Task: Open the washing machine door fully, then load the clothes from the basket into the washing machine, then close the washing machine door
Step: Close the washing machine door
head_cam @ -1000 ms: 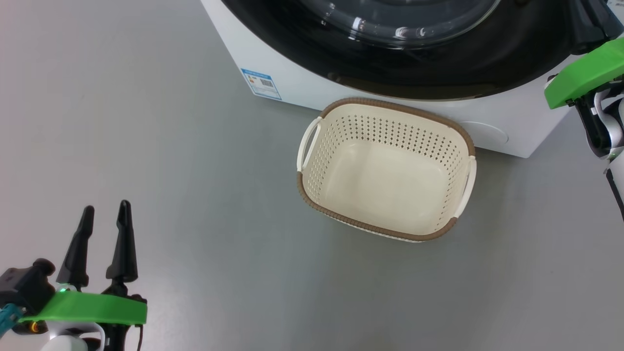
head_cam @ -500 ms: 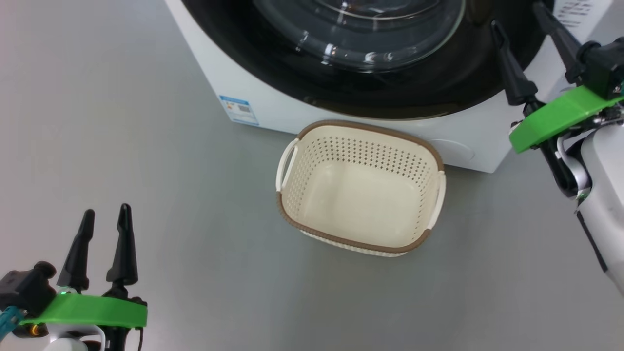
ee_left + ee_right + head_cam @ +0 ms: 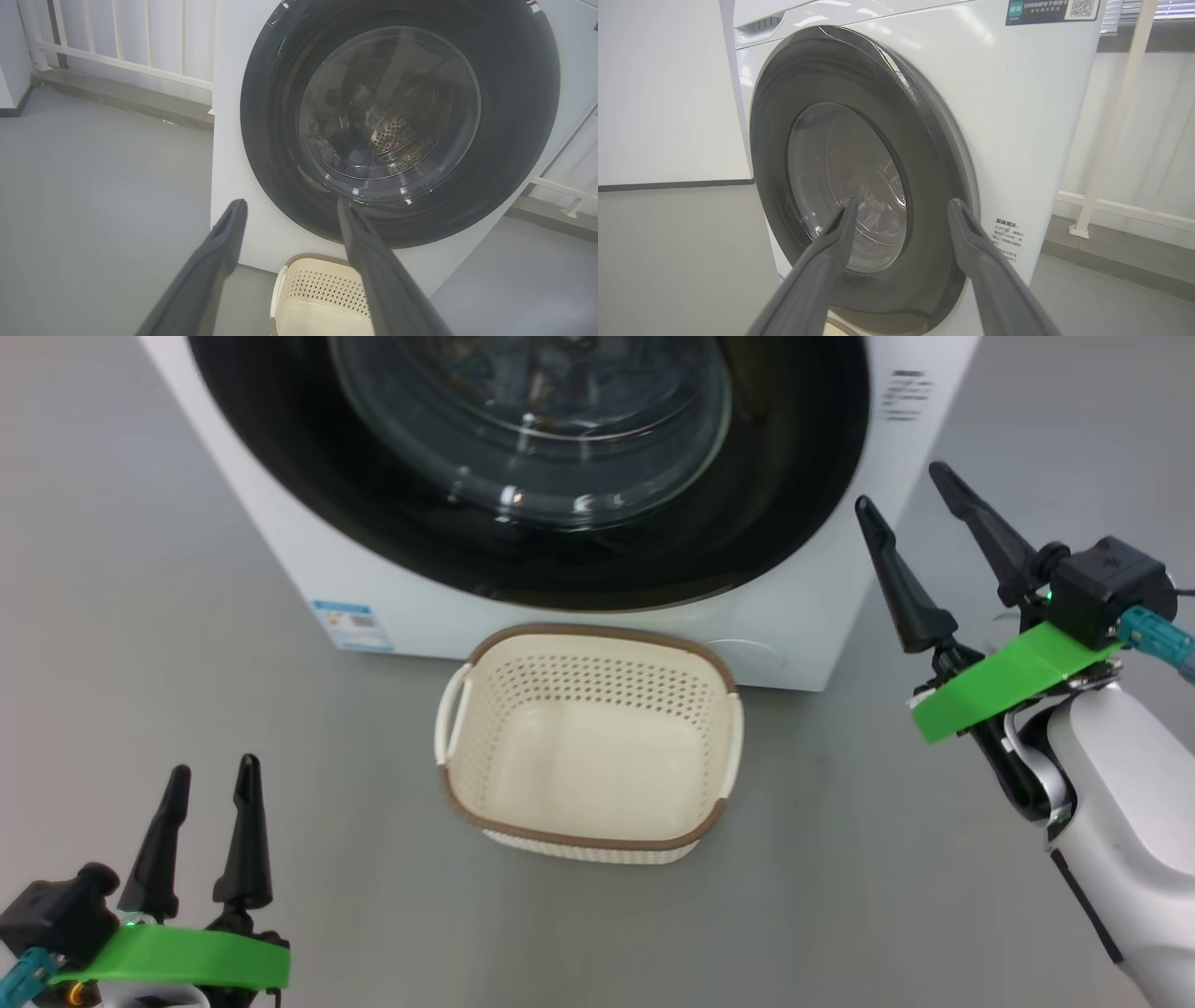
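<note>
White boxy front-loading washing machine [image 3: 817,616] with its round glossy black door [image 3: 532,448] lying flush against the front.
Cream perforated plastic basket [image 3: 583,633], brown-rimmed, stands on the grey floor [image 3: 187,709] just before the machine, below the door, its bare bottom showing. Left claw [image 3: 215,767] and right claw [image 3: 900,485] both spread, holding nothing, well apart from the basket.

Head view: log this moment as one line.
round glossy black washing machine door: shut; cream perforated plastic basket: empty; left gripper: open; right gripper: open
</note>
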Tool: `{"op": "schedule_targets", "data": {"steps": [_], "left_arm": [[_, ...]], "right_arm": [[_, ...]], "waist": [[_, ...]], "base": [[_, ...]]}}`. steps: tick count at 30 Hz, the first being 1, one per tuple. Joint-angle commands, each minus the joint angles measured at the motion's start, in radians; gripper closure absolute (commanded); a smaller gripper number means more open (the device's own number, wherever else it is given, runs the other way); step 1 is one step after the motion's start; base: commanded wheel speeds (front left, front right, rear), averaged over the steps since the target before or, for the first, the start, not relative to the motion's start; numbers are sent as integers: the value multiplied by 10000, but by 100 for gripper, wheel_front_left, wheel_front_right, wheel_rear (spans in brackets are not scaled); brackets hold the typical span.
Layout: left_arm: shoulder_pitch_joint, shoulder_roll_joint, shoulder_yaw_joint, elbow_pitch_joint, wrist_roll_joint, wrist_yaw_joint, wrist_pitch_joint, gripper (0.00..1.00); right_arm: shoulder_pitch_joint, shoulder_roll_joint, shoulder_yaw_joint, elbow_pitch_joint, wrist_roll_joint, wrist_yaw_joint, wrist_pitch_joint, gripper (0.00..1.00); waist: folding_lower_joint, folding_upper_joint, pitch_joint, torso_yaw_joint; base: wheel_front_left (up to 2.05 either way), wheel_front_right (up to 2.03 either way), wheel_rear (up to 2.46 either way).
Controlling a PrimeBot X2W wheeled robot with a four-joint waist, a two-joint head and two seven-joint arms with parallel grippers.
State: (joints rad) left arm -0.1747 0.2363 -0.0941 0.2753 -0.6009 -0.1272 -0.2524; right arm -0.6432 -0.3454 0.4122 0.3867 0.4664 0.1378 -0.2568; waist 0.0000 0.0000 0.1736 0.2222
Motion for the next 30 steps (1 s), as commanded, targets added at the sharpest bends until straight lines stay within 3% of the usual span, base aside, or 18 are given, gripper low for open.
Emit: {"op": "schedule_targets", "data": {"steps": [1, 17, 30], "left_arm": [[-44, 298, 434, -322, 183, -35, -93, 0], [525, 173, 747, -623, 398, -35, -93, 0], [684, 231, 531, -743, 56, -35, -93, 0]], "right_arm": [[291, 53, 26, -389, 116, -71, -49, 0], [2084, 326, -592, -921, 286, -71, -49, 0], [3504, 514, -1514, -1461, -106, -71, -49, 0]], "waist": [[0, 0, -412, -823], [0, 0, -1055, -2356], [0, 0, -1368, -2725]], "base": [[0, 0, 0], [0, 0, 0], [0, 0, 0]]}}
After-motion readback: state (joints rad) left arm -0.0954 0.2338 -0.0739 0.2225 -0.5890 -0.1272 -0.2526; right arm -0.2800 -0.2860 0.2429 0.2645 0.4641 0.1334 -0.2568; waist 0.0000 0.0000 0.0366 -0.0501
